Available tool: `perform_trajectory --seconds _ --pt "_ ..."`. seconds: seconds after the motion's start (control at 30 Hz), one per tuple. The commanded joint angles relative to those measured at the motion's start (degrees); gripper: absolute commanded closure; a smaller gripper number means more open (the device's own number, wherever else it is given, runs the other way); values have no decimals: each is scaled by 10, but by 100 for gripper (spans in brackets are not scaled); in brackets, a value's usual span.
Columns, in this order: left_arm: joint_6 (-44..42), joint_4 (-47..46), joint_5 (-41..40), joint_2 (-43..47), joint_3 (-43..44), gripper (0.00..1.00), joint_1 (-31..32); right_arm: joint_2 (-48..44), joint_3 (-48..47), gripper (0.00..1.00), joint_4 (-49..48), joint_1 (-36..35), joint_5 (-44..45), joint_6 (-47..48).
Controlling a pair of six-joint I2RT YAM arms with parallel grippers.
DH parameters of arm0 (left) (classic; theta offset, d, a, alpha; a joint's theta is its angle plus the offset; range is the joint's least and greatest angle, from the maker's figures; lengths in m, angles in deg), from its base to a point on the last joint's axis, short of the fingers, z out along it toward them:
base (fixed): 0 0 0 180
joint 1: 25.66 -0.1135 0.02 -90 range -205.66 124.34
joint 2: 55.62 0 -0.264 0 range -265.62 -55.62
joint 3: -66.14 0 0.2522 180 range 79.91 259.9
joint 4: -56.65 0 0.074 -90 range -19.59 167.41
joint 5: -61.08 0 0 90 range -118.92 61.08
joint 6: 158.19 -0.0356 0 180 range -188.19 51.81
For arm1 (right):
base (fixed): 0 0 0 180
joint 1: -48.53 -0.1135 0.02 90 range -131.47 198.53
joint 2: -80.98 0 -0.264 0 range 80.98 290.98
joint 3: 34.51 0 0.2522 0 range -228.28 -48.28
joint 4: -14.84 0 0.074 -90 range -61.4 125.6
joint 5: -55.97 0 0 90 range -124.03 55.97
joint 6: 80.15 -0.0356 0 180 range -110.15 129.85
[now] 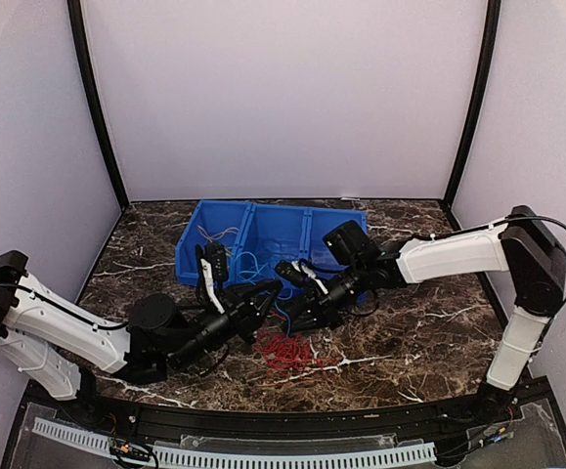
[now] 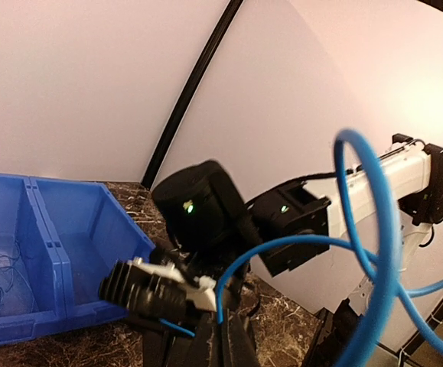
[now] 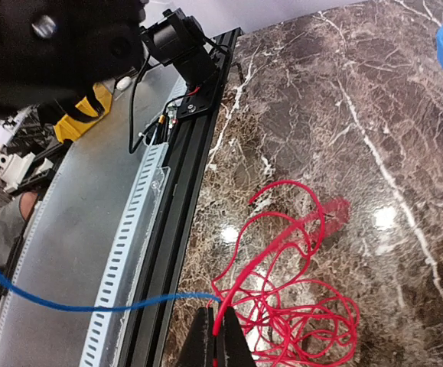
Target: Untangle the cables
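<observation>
A loose pile of red wire [image 1: 287, 350] lies on the marble table, in front of both grippers. In the right wrist view, my right gripper [image 3: 218, 315] is shut on a strand of this red wire [image 3: 298, 306] just above the pile. A blue wire [image 3: 91, 308] runs from its fingertips off to the left. My left gripper [image 2: 221, 329] is shut on the blue wire [image 2: 374, 260], which loops up close to that camera. In the top view, the left gripper [image 1: 266, 305] and right gripper [image 1: 290, 315] nearly meet above the table. A pale orange wire shows in the blue bin's left compartment.
A blue divided bin [image 1: 263, 239] stands behind the grippers, with thin wires lying inside [image 1: 219, 234]. It also shows in the left wrist view [image 2: 45, 252]. A black rail and a white slotted duct [image 3: 129, 252] run along the table's near edge.
</observation>
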State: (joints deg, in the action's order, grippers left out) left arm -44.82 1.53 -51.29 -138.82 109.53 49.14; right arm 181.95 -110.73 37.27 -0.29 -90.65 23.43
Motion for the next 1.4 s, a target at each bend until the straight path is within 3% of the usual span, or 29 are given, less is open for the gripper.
perform_trajectory --seconds 0.0,0.13,0.33,0.47,0.67,0.83,1.03,1.37 --pt "-1 27 6 82 18 100 4 30 45 100 -91 1 -65 -86" --pt "-40 96 4 169 46 100 14 47 47 100 -33 3 -45 -43" --pt "-82 202 -23 289 85 100 18 43 49 99 -19 11 -12 -31" --pt "-73 309 -107 327 102 100 18 11 13 72 58 28 14 32" --pt "-16 392 -157 355 77 100 18 -87 -1 47 155 70 62 113" --pt "8 427 -169 354 54 100 18 -159 -12 40 205 75 96 149" --pt "16 446 -153 306 54 100 17 -195 -77 37 198 74 128 122" --pt "-4 429 -39 185 113 100 17 -124 -236 31 178 27 78 71"
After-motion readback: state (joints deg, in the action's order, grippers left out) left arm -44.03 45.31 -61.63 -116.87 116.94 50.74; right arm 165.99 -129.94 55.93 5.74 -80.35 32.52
